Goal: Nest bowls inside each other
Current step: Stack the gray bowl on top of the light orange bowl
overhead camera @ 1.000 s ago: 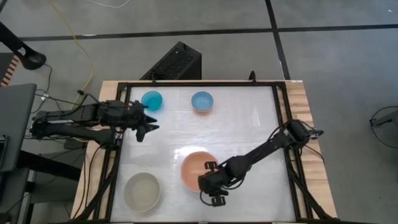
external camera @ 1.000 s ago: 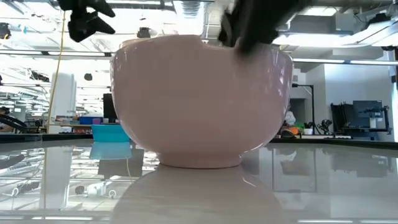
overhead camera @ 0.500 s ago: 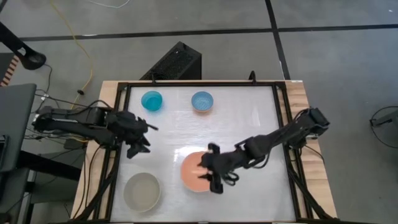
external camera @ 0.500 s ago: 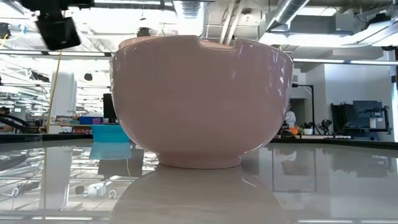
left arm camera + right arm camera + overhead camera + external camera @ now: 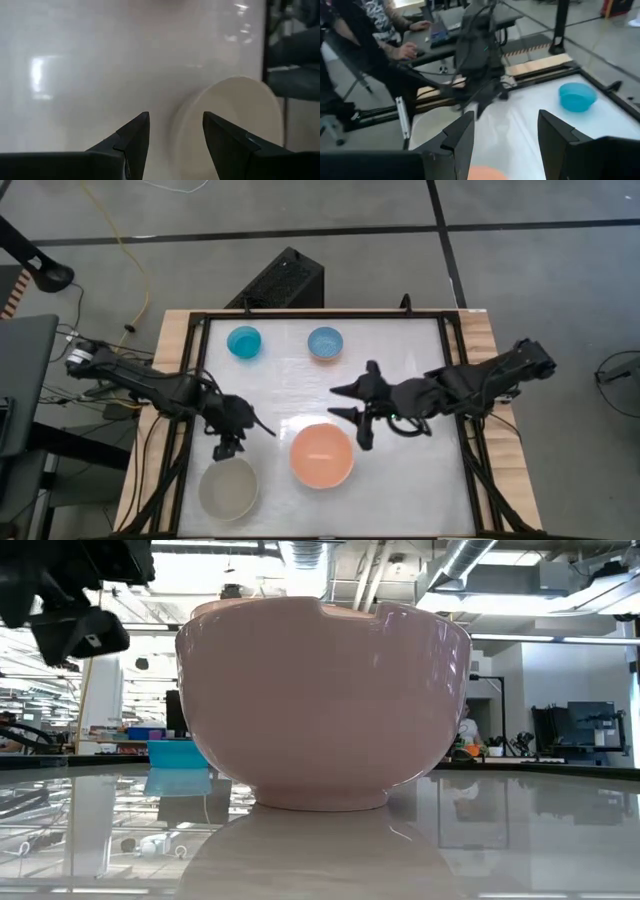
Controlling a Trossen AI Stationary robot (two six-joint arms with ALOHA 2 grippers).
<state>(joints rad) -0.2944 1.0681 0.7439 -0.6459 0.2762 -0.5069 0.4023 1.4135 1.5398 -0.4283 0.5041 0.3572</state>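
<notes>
Four bowls stand upright on their bases on the white table. A cyan bowl (image 5: 244, 341) and a light blue bowl (image 5: 325, 343) are near the far edge, and a pink bowl (image 5: 322, 455) (image 5: 320, 700) sits near the front middle. A pale beige bowl (image 5: 229, 488) (image 5: 235, 120) is at the front left. My left gripper (image 5: 240, 442) (image 5: 175, 117) hangs open, tipped down, just beyond the beige bowl's far rim. My right gripper (image 5: 350, 408) (image 5: 506, 115) is open and raised over the table's middle, beyond the pink bowl and pointing toward the table's left.
Black frame rails (image 5: 195, 380) run along the table's edges. A black box (image 5: 285, 280) stands beyond the far edge. In the right wrist view, people (image 5: 370, 30) sit at desks past the table's left side. Bare table lies between the far bowls and the near ones.
My right gripper has left the pink bowl's near rim, risen and drawn back toward the table's middle and right, tipping up toward level. The pink bowl has stayed put. My left gripper has come from beside the cyan bowl toward the near edge, sinking and tipping down over the beige bowl.
</notes>
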